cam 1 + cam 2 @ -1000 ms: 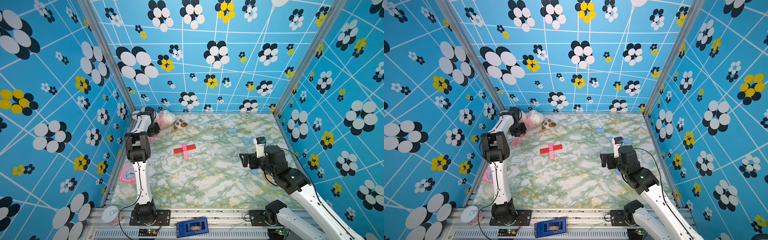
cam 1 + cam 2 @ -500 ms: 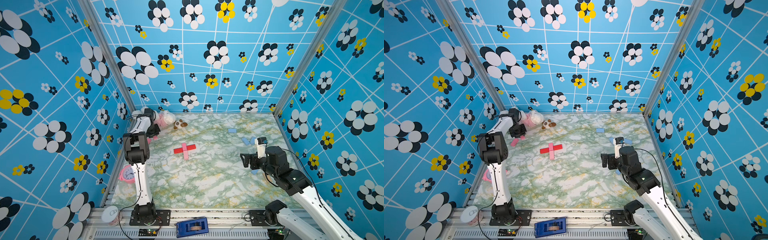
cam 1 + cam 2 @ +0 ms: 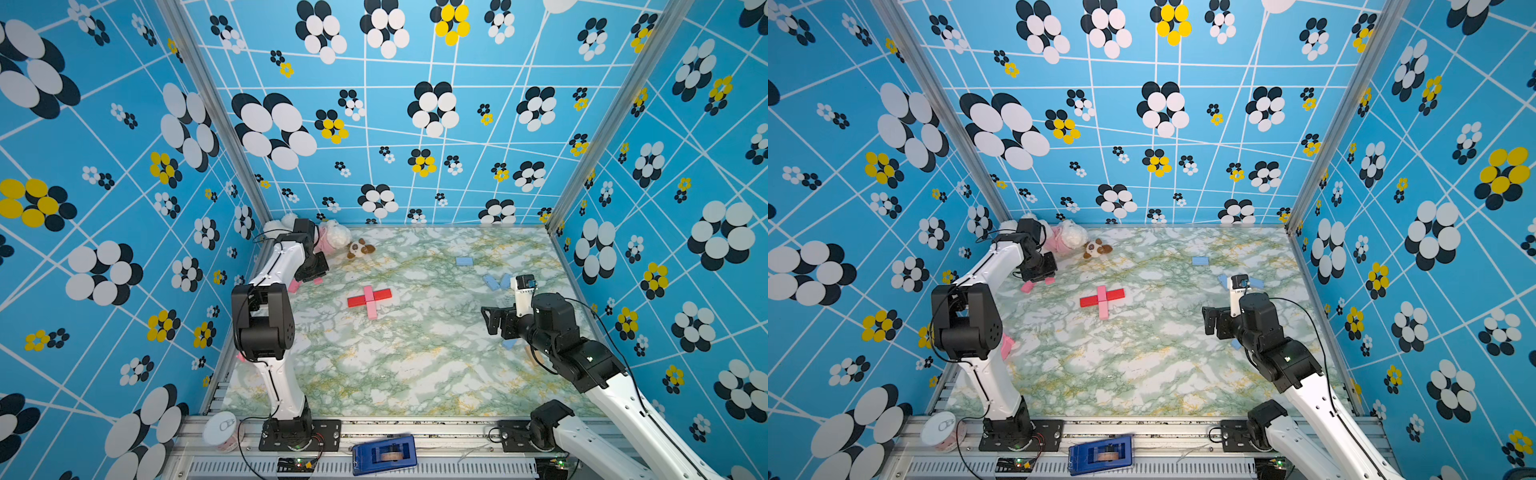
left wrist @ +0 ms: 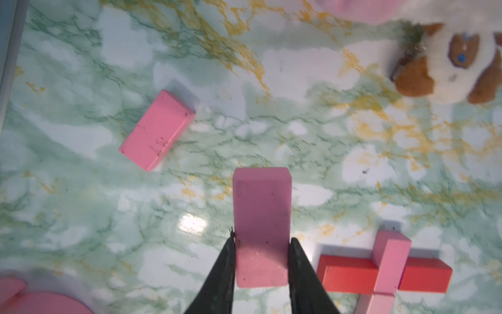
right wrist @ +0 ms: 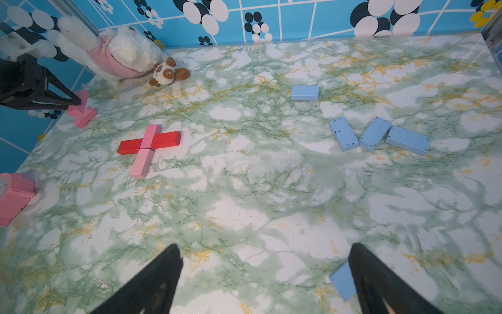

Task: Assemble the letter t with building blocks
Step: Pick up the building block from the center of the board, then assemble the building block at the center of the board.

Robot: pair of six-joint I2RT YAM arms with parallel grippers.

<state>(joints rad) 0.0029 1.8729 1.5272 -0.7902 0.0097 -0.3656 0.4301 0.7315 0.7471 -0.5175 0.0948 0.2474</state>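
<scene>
I am working over the green-marbled counter (image 3: 415,365). The left arm (image 3: 270,282) is reaching into its far corner beside the white-and-pink plush toy (image 3: 332,237), and the right arm (image 3: 552,332) is waiting on the opposite side.

I am judging this to be a fetch step. The left jaws are clenching a pink block (image 4: 261,206) by its long sides, with its free end sticking out past the tips. It is looking lifted clear of the counter, though I cannot be sure. The right jaws are standing wide apart and carrying nothing, with one light blue block (image 5: 342,281) lying just beside one tip.

The next move, as I am reading it, is carrying the held block to the cross (image 3: 370,299) near the middle of the counter and laying it in line with the pink stem. That is calling for a turn of the wrist to match the stem and a gentle release that does not nudge the pieces.

The cross is showing a red bar (image 5: 149,142) lying flat, a pink block (image 5: 150,134) resting across its middle, and a second pink block (image 5: 141,163) running on from it toward the near edge. It is already reading as a short t.

A spare pink block (image 4: 157,130) is lying flat near the held one but apart from it. Four more light blue blocks (image 5: 375,133) are lying well apart from the cross on the right side.
</scene>
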